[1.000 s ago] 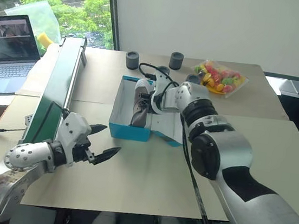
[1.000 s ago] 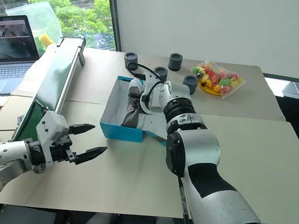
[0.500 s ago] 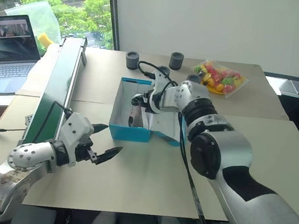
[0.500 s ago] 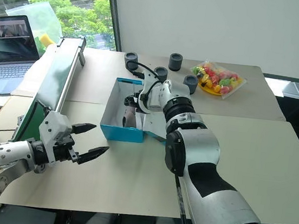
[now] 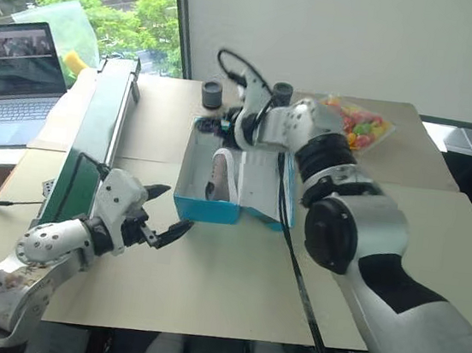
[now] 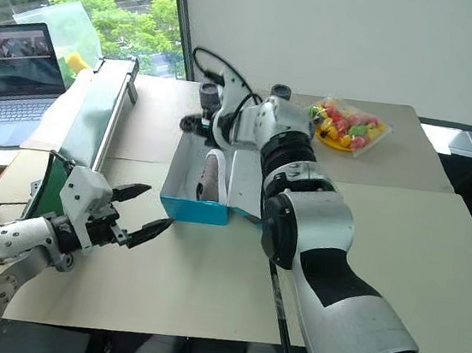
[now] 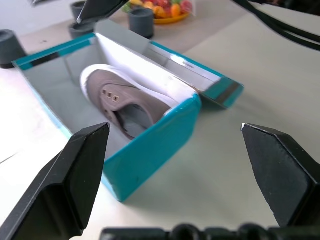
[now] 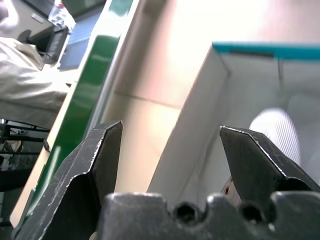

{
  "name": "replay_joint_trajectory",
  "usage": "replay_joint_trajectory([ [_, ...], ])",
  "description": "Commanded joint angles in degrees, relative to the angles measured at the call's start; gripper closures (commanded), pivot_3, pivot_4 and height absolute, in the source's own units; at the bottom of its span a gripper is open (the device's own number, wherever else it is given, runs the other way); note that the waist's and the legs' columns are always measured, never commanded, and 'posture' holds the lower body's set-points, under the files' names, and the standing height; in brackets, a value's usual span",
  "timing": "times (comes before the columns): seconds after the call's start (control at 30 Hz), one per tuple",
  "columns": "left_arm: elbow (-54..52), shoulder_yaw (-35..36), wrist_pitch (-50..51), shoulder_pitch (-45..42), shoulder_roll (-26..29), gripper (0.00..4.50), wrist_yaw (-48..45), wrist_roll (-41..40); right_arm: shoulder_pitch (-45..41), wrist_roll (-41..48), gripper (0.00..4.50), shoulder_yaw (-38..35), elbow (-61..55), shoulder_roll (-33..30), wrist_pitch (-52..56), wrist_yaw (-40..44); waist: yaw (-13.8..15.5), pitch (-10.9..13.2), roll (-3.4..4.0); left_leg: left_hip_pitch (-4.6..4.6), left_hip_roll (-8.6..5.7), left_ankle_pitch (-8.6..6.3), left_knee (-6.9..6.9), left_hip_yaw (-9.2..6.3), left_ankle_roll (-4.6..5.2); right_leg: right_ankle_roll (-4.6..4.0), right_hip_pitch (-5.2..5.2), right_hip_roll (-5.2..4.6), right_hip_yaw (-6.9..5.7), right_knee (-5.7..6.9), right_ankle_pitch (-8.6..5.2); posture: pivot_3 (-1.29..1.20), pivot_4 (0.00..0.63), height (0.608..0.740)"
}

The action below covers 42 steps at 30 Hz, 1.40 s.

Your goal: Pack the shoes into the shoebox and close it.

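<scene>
Over the far end of the shoebox (image 5: 219, 170), up toward twelve o'clock, the right tool (image 5: 223, 124) hangs with its fingers spread apart and nothing between them. Its wrist view looks down past the box's white inner wall (image 8: 190, 145) with the pale toe of a shoe (image 8: 274, 131) beyond.

Down at about seven o'clock from the box, the left tool (image 5: 165, 213) hovers well above the surface (image 5: 233, 271), fingers wide apart, empty too, pointing toward the box's near end. From its wrist view, the teal corner of the box (image 7: 165, 132) sits between the two black fingers (image 7: 75, 175), close but not touched.

Inside the box lies one grey shoe (image 5: 221, 173) on its side, white sole toward the three o'clock wall, running along the box's length. The lid (image 5: 265, 189) is thrown open at the box's three o'clock side.

Further out: a long green conveyor (image 5: 94, 138) at nine o'clock, a laptop (image 5: 11, 80) beyond it at ten. Behind the box there is a dark grey cup (image 5: 212, 94), and at two o'clock, a bag of bright fruit (image 5: 359, 123).
</scene>
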Motion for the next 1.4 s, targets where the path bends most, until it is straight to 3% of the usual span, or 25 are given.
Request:
replay_joint_trajectory([
  [0.03,-1.4,6.0,-0.8,-0.1,-4.4,0.00,7.9,0.3,12.5,-1.5,0.80,8.7,-22.0,-5.5,-4.7,12.3,0.5,0.0,-0.06,0.00,0.00,0.00,0.03,-0.02,0.00,0.02,0.02,-0.01,-0.03,0.00,0.00,0.00,0.150,0.736],
  [0.1,0.2,9.5,-0.3,-0.9,-7.9,0.00,13.6,1.0,20.7,-1.5,0.80,11.2,-31.1,-8.0,-5.6,14.5,0.5,-0.1,-0.09,0.00,0.02,-0.04,0.05,-0.01,0.04,0.05,0.03,-0.02,-0.01,0.03,0.01,0.00,0.150,0.736],
  [0.2,5.1,18.2,-0.6,-3.1,-12.1,0.00,25.1,4.9,35.9,1.5,0.80,15.8,-49.1,-14.5,-10.2,26.0,0.1,-0.1,-0.08,0.09,0.06,-0.04,0.04,0.00,0.04,0.02,-0.08,0.01,0.15,0.13,0.01,0.00,0.150,0.736],
  [0.33,7.3,23.8,-0.9,-3.7,-13.4,0.00,32.3,8.8,46.2,6.4,0.80,17.5,-61.3,-20.4,-11.3,35.8,-0.8,0.0,-0.05,0.13,0.11,-0.04,0.04,-0.08,0.04,0.00,-0.17,0.01,0.29,0.15,0.00,0.00,0.150,0.736],
  [0.6,12.3,23.4,-0.1,-2.7,-11.1,0.00,31.2,10.7,48.8,5.7,0.80,20.1,-64.4,-17.4,-13.0,32.2,-0.2,0.0,-0.13,0.86,0.10,0.01,0.07,0.03,-0.05,-0.05,0.63,0.10,0.18,0.12,0.05,0.00,0.150,0.736],
  [0.67,13.2,22.9,-0.6,-2.6,-10.8,0.00,30.7,11.1,49.4,4.2,0.25,21.2,-63.3,-16.0,-14.1,30.0,0.0,0.0,-0.14,0.94,0.11,0.01,0.07,0.00,-0.06,-0.06,0.76,0.08,0.12,0.02,0.04,0.00,0.150,0.736],
  [0.73,14.0,22.3,-1.0,-2.7,-10.6,0.00,29.9,11.4,49.9,2.5,0.06,22.0,-62.3,-15.0,-15.5,28.2,0.2,0.0,-0.14,0.93,0.09,0.01,0.06,-0.03,-0.06,-0.06,0.75,0.06,0.12,0.01,0.05,0.00,0.150,0.736],
  [1.4,21.8,14.4,-3.6,-3.5,-7.0,0.00,21.8,14.9,53.6,0.3,0.06,22.2,-60.7,-10.5,-16.5,19.8,0.9,0.0,-0.15,0.92,0.10,0.00,0.02,-0.10,-0.07,-0.07,0.71,0.03,0.13,-0.05,0.05,0.00,0.150,0.736],
])
